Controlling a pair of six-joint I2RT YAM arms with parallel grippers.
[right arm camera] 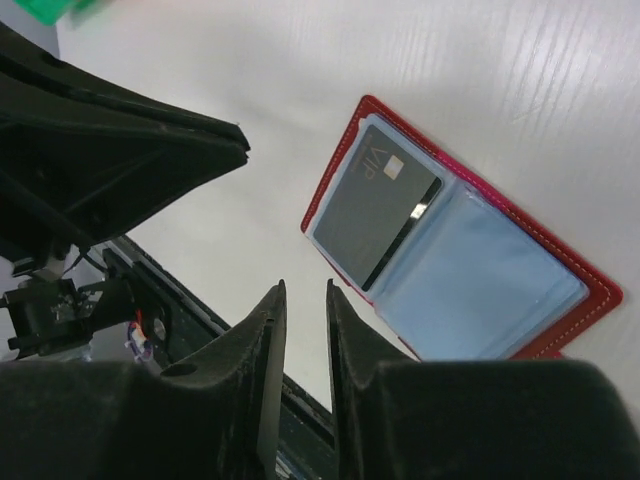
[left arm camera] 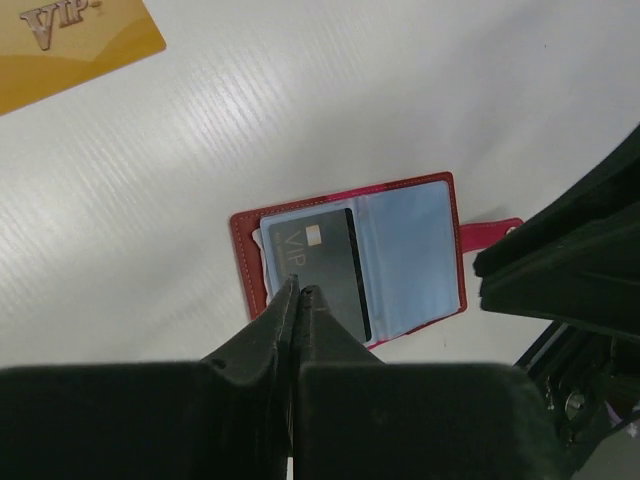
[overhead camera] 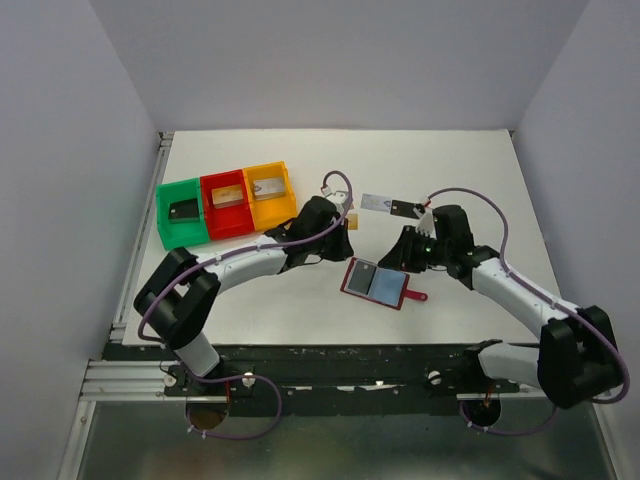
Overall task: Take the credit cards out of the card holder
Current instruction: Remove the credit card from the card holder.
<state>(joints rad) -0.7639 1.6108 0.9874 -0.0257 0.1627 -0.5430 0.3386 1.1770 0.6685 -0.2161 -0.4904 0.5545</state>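
Card holder [overhead camera: 378, 283]: flat dark red bifold with a stitched edge. It lies open on the white table [overhead camera: 480, 170] between the two grippers. The glossy pale blue pockets face up, and a small red snap tab [overhead camera: 418, 295] juts from its right side. Its left pocket holds one matt black card [left arm camera: 315, 265] with a chip and VIP lettering.

Left gripper [left arm camera: 298, 290]: the arm arcs in from the left with the wrist bent down. The black fingers are pressed flat together with nothing between them. The tips sit over the holder's red edge; they do not touch it.

Right gripper [right arm camera: 305, 290]: the arm reaches in from the right. The jaws stand narrowly apart and hold nothing.

Loose on the table beyond:
- a gold card [left arm camera: 70, 45]
- a silver card [overhead camera: 377, 203]
- a second black card [overhead camera: 404, 210]

Far left, three plastic bins stand side by side, each with one card inside:
- green bin [overhead camera: 178, 186]
- red bin [overhead camera: 222, 178]
- orange bin [overhead camera: 265, 168]
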